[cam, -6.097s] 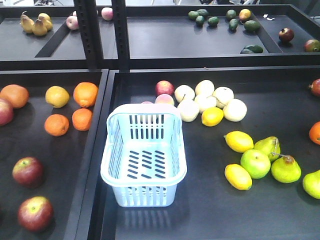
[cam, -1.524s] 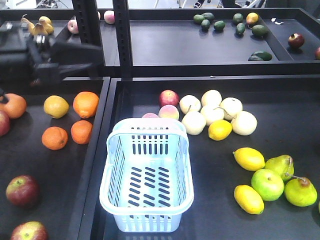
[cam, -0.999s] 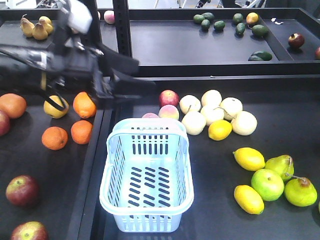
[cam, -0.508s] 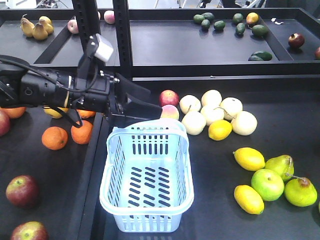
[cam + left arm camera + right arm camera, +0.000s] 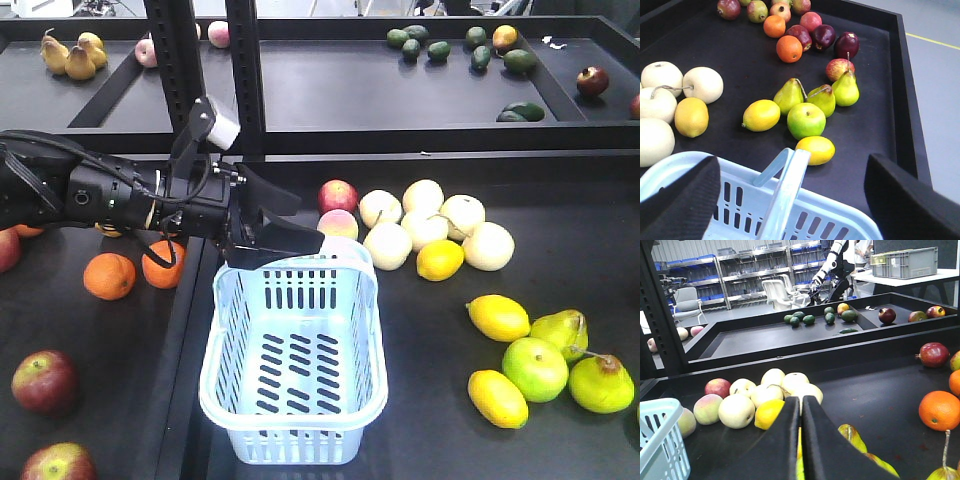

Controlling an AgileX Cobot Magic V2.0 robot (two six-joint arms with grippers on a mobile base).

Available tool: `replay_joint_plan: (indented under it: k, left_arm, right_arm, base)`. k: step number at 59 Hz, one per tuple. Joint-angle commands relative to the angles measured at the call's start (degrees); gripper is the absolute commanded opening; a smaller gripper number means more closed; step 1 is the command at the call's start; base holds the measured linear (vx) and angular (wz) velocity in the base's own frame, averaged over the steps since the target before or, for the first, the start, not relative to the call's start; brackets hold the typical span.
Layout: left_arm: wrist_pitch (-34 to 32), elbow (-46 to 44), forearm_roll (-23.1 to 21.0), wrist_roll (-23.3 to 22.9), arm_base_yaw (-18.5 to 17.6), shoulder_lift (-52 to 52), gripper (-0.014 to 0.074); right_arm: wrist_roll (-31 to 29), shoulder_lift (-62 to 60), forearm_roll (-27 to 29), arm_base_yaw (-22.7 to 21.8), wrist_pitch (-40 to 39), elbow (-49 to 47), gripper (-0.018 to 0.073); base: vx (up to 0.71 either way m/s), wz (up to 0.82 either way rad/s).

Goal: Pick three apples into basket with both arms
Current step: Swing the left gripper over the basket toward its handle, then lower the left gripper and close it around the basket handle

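two black trays fill the scene from where i stand, the left tray and the right tray, with a raised lip between them. the left arm reaches in from the left, low over the left tray and across the lip. it passes above two oranges.

the basket stands upright at the left end of the right tray. its handle is raised at its far rim. the left gripper hangs right at that far end with its fingers spread wide and nothing in them. from the left wrist, one finger shows at each side, with the handle rising between them and touching neither.

the right gripper hangs low over the right tray, fingers pressed together on nothing. the basket's corner shows at its left.

three apples are in the left tray, outside the basket. one apple and another apple lie near the front edge, well apart from the basket. a third apple sits at the far left, just below the arm.

a pile of pale fruit lies just beyond the basket.
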Motion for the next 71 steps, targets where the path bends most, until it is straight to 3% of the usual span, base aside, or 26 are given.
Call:
replay_joint_plan:
  k: [1, 61, 71]
  left_arm:
    - [-0.53, -1.68, 1.28, 0.81, -0.22, -1.97, 0.0554]
    - [-0.32, -1.68, 1.28, 1.57, -0.22, 6.68, 0.0554]
    - [0.12, -1.63, 1.28, 1.57, -0.22, 7.30, 0.0481]
  right_arm:
    - [-0.30, -0.68, -0.67, 0.06, -4.25, 0.76, -0.0004]
    - [-0.30, -0.68, -0.67, 0.06, -4.25, 0.76, -0.0004]
    - [-0.30, -0.68, -0.67, 0.06, -4.25, 0.76, -0.0004]
  base:
    - [0.00, 0.00]
    - [0.00, 0.00]
    - [0.00, 0.00]
